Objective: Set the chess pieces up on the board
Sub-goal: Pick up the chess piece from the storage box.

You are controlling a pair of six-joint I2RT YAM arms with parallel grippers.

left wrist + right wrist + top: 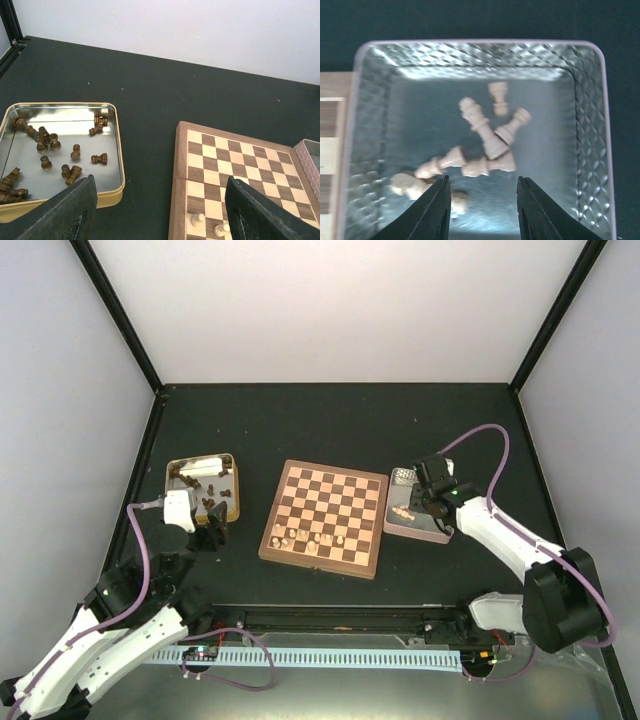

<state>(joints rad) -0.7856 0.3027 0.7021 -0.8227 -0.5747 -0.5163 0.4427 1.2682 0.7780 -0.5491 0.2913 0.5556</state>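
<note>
Centre of the dark worktop: the board, a few pale chess pieces upright along its near edge. Left of it, dark pieces strewn in a gold tin; right, pale pieces toppled in a silver tin. Left hand spread wide, empty, between gold tin and board. Right hand parted, empty, above the silver tin.

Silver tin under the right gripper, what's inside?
Several pale chess pieces lie tipped over in the silver tin; the fingers of the right gripper hide part of the nearest ones.
</note>
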